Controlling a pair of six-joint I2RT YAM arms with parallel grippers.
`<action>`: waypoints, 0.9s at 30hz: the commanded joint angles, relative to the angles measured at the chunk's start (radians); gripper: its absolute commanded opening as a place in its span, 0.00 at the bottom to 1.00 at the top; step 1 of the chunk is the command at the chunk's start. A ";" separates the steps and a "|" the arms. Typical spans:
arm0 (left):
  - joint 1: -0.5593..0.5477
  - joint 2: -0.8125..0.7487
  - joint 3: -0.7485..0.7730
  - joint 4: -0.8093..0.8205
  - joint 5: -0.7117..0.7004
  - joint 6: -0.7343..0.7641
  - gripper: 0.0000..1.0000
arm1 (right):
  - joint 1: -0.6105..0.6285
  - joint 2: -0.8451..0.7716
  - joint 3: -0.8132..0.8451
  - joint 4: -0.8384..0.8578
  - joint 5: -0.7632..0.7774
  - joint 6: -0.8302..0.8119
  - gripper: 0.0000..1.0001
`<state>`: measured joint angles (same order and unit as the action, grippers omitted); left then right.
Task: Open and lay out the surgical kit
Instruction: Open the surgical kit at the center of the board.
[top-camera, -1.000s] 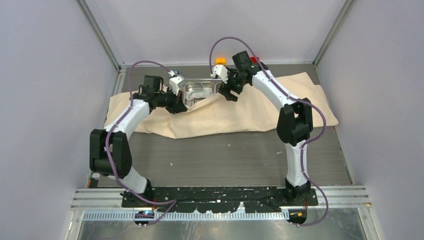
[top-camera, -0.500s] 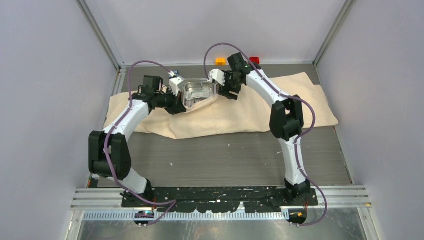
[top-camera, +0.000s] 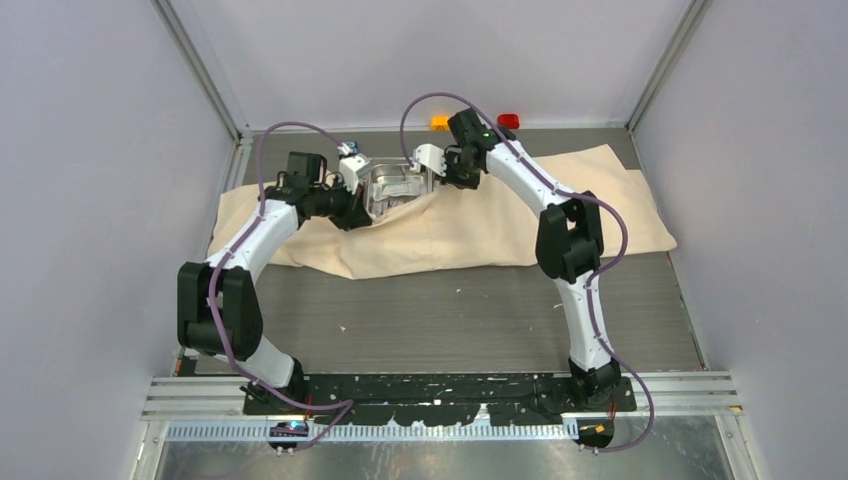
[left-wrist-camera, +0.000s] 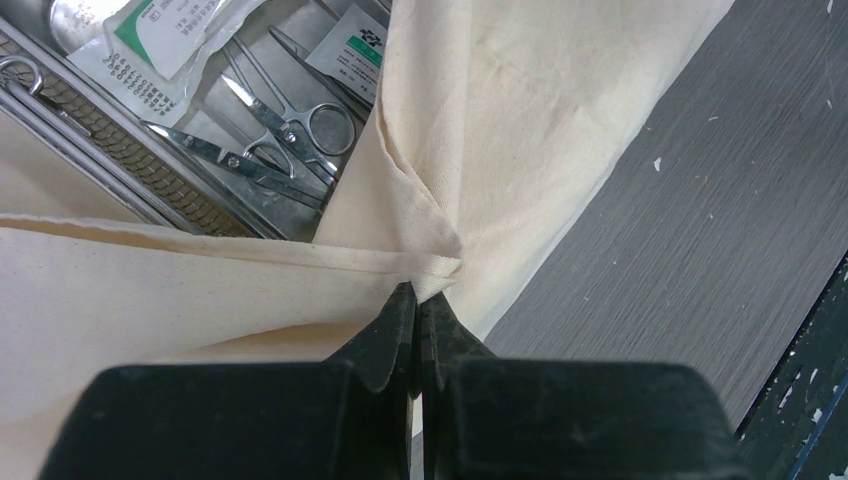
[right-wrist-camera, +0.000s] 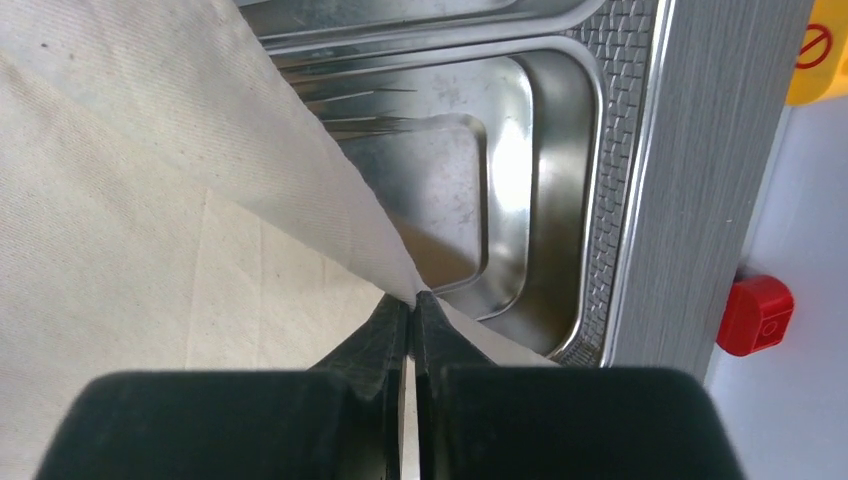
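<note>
The beige cloth wrap (top-camera: 480, 225) lies spread across the far half of the table, still draped over the near side of the steel tray (top-camera: 395, 180). My left gripper (top-camera: 355, 212) (left-wrist-camera: 417, 290) is shut on a folded edge of the cloth (left-wrist-camera: 500, 100) at the tray's left corner. My right gripper (top-camera: 443, 178) (right-wrist-camera: 412, 300) is shut on the cloth's edge (right-wrist-camera: 120, 200) at the tray's right end. In the left wrist view the uncovered tray (left-wrist-camera: 120, 150) holds ring-handled scissors (left-wrist-camera: 290, 130) and white-and-green packets (left-wrist-camera: 160, 40). The right wrist view shows the tray's rim (right-wrist-camera: 620, 150) and a compartment with the thin tips of metal instruments in it.
An orange button (top-camera: 440, 122) (right-wrist-camera: 820, 50) and a red button (top-camera: 509, 121) (right-wrist-camera: 755, 315) sit at the back wall, just behind the tray. Grey walls and metal rails close in the table on the left, right and back.
My right gripper has moved left to the tray's right end and shut on the cloth edge there. The left arm has held still, still pinching the cloth.
</note>
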<state>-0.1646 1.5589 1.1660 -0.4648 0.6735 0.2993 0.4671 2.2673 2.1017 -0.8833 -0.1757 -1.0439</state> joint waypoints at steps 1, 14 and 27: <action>-0.006 -0.050 0.014 -0.036 -0.016 0.040 0.00 | 0.007 -0.078 -0.025 -0.028 0.049 -0.003 0.01; -0.006 -0.227 -0.042 -0.276 -0.118 0.203 0.00 | 0.020 -0.397 -0.317 -0.133 -0.024 0.140 0.01; -0.123 -0.410 -0.127 -0.696 -0.311 0.346 0.07 | 0.150 -0.805 -0.821 -0.223 -0.189 0.349 0.01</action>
<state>-0.2722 1.1854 1.0595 -0.9264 0.5354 0.5755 0.5900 1.5658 1.3720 -1.0111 -0.3511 -0.7765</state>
